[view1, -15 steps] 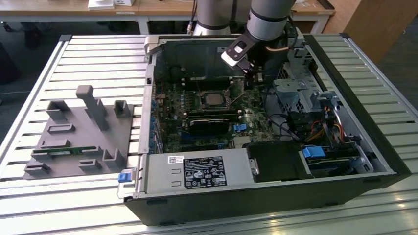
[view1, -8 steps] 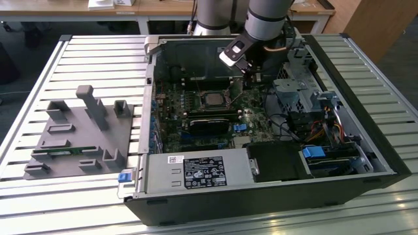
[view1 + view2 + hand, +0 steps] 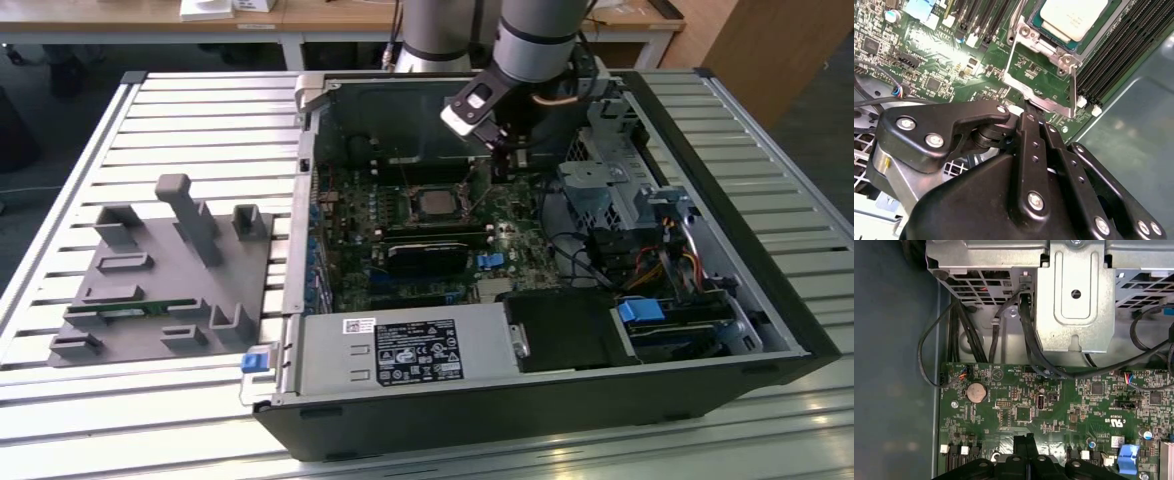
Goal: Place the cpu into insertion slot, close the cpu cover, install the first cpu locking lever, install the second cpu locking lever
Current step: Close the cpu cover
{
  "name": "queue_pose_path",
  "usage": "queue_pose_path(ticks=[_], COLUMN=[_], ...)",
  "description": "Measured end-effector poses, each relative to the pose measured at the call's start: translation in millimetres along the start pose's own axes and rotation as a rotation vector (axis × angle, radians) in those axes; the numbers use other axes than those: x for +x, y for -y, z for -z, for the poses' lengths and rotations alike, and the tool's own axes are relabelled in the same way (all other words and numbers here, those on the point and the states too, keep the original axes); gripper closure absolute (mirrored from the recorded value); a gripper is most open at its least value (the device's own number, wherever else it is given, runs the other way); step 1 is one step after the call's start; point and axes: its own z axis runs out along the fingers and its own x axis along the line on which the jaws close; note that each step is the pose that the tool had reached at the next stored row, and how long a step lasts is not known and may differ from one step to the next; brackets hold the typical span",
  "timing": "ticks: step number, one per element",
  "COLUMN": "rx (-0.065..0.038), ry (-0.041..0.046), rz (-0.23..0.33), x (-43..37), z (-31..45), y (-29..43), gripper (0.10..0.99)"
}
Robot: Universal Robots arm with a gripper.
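The small silvery-grey square cpu [image 3: 1073, 17] sits seated in its socket on the green motherboard [image 3: 944, 60]. The thin silver windowed cpu cover [image 3: 1038, 95] stands flipped open beside it. The black hand [image 3: 1030, 116], fingers pressed together and gripping nothing, meets the cover's free edge. Cover-closing appears in hand, calling for a swing down over the chip.

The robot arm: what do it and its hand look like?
The arm is a round silver-grey tube with a black band. Its hand is black, built of jointed flat bars dotted with silver screws.
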Motion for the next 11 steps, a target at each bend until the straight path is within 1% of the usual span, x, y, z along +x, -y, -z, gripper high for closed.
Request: queue_pose_path(ticks=[9, 11], rx=[0.0, 0.0], ry=[-0.0001, -0.0002], rz=[0.0, 0.0], x=[0.1, 0.2], z=[-0.1, -0.3], y=[7.8, 13.0], gripper=[0.98, 0.98])
